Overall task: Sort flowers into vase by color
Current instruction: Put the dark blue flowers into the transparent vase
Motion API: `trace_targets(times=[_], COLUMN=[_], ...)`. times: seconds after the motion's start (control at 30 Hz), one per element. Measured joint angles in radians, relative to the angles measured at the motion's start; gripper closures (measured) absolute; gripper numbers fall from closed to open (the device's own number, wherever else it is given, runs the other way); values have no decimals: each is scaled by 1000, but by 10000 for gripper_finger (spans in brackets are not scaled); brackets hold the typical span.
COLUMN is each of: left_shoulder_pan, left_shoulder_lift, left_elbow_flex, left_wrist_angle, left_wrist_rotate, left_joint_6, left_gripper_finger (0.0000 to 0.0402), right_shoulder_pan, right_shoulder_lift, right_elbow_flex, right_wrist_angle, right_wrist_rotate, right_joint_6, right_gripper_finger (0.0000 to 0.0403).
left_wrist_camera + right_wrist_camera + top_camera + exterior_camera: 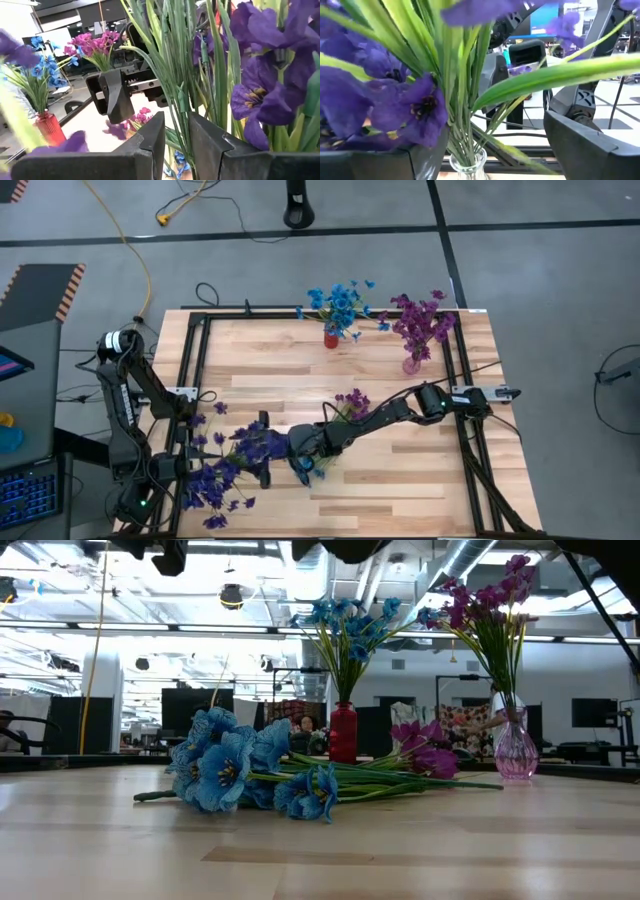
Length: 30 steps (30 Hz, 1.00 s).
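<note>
A bunch of dark violet flowers [232,465] stands near the table's near left corner, its green stems [462,125] going down into a clear vase neck [467,166]. My left gripper [262,448] is shut on these stems. My right gripper [305,463] is open, with one finger on either side of the bunch and vase neck [492,145]. Blue flowers fill a red vase [331,337] and magenta flowers a pink vase [412,362] at the far edge. Loose blue flowers [225,770] and magenta flowers [420,752] lie on the table. My left gripper [176,145] pinches several green stems [179,107] of the violet bunch between its two fingers, below the blossoms. The fingers come about level from the table's left side and lie across the stems. The stems stand upright in the hold.
A black frame rail [190,380] runs around the tabletop. The two filled vases stand close together at the far edge. The loose flowers lie mid-table next to the right arm [400,408]. Bare wood [270,365] lies between the far vases and the grippers.
</note>
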<state>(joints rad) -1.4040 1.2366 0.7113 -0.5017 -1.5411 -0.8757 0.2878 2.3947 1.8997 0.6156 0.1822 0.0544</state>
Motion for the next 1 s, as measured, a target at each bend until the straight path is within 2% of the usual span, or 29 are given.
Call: trace_targets(times=[0.2,0.47,0.63,1.0], left_shoulder_pan=[0,0,1,1], left_shoulder_lift=[0,0,0,0], left_elbow_flex=[0,0,0,0], left_wrist_angle=[19,31,30,58], left_wrist_rotate=[-1,23,-10,-16], left_joint_6=[-4,39,42,42], left_gripper_finger=[325,293,291,291], right_shoulder_pan=[0,-1,-1,-1], right_shoulder_lift=[0,0,0,0], right_elbow_flex=[7,7,7,7], right_wrist_angle=[-18,-18,-17,-18], right_wrist_rotate=[0,-1,-1,-1], right_joint_6=[-3,-3,-2,-2], right_gripper_finger=[79,82,82,82])
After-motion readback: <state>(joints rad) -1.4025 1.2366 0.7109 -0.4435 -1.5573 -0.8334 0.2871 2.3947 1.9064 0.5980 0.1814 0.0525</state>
